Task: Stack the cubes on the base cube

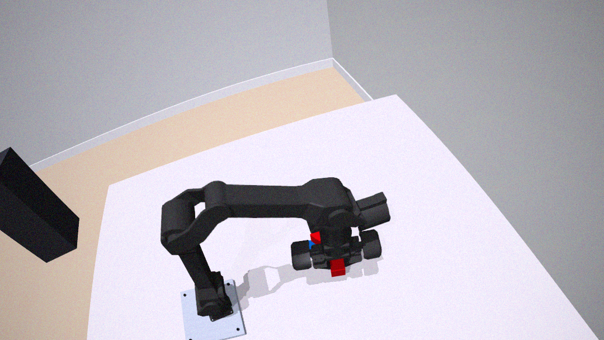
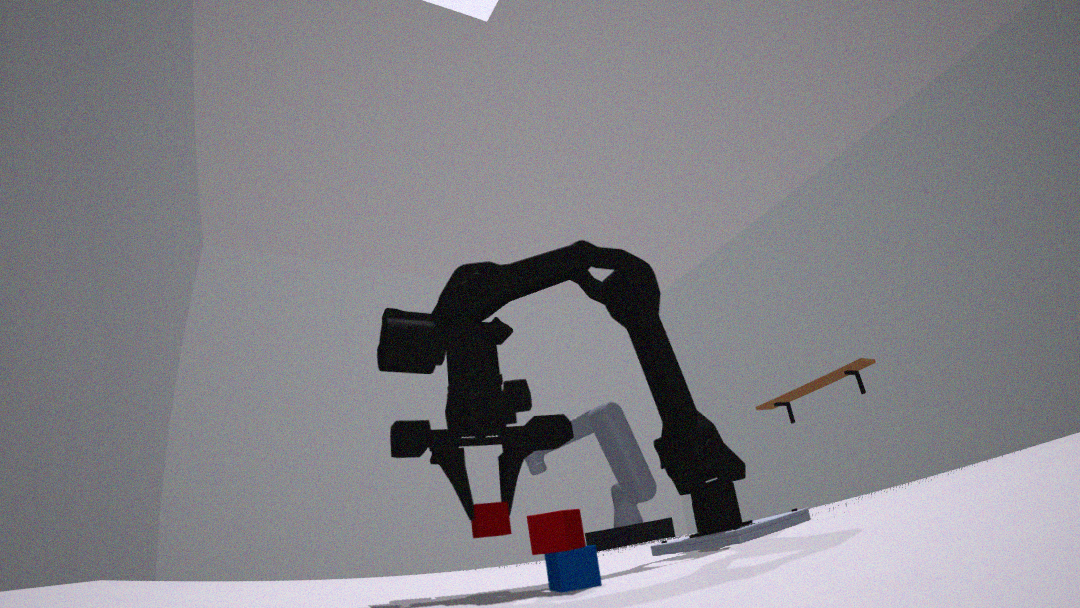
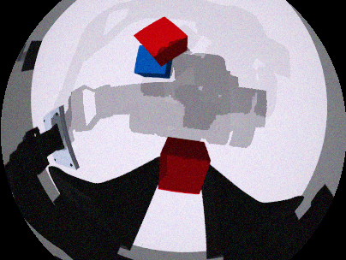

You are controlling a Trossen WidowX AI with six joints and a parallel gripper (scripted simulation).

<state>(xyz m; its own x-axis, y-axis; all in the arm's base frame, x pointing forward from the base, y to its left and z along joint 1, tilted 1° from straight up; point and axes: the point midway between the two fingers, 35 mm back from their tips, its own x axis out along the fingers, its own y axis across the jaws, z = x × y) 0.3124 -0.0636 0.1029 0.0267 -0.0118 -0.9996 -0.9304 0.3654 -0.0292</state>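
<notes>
holds 1 red cube (image 1: 338, 267) (image 2: 491, 520) (image 3: 184, 173) clamped in the gripper (image 1: 337, 262) (image 2: 491, 513) (image 3: 182, 165), raised above the white table (image 1: 422, 211) (image 2: 906, 528) (image 3: 278, 171). the other red cube (image 1: 315, 237) (image 2: 556, 531) (image 3: 160, 36) rests on top of the blue cube (image 1: 311, 244) (image 2: 573, 568) (image 3: 150, 64), turned and offset toward 1 corner.

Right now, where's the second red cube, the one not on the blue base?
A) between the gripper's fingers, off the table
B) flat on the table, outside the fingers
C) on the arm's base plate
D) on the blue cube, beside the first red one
A: the exterior view shows the red cube pinched between the fingertips of the gripper, raised above the table.
</notes>
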